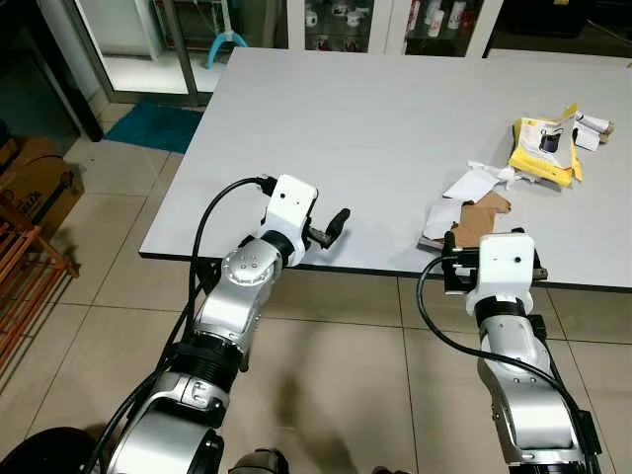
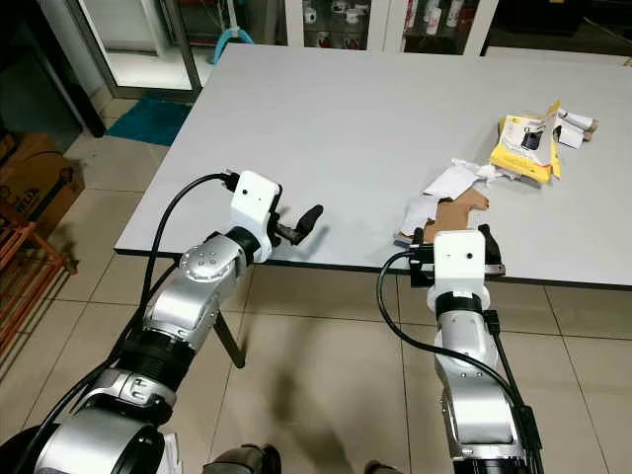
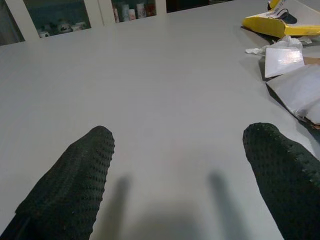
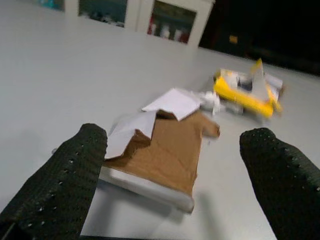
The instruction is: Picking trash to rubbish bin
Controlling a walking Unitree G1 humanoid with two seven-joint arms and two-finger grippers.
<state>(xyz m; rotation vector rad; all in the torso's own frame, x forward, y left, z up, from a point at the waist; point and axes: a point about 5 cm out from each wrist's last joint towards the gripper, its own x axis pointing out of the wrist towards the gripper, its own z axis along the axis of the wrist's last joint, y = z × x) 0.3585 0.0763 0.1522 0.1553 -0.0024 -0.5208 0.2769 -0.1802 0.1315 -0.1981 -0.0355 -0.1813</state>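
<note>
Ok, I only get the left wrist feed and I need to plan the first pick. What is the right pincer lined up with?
Observer: The right pincer is open at the table's near edge, facing torn brown cardboard.
Operator: Is it touching it?
Observer: No, the cardboard lies between and ahead of the fingers, apart from them.
Operator: Anything beyond it?
Observer: A yellow package sits farther back towards the right edge, with white paper scraps between.
</note>
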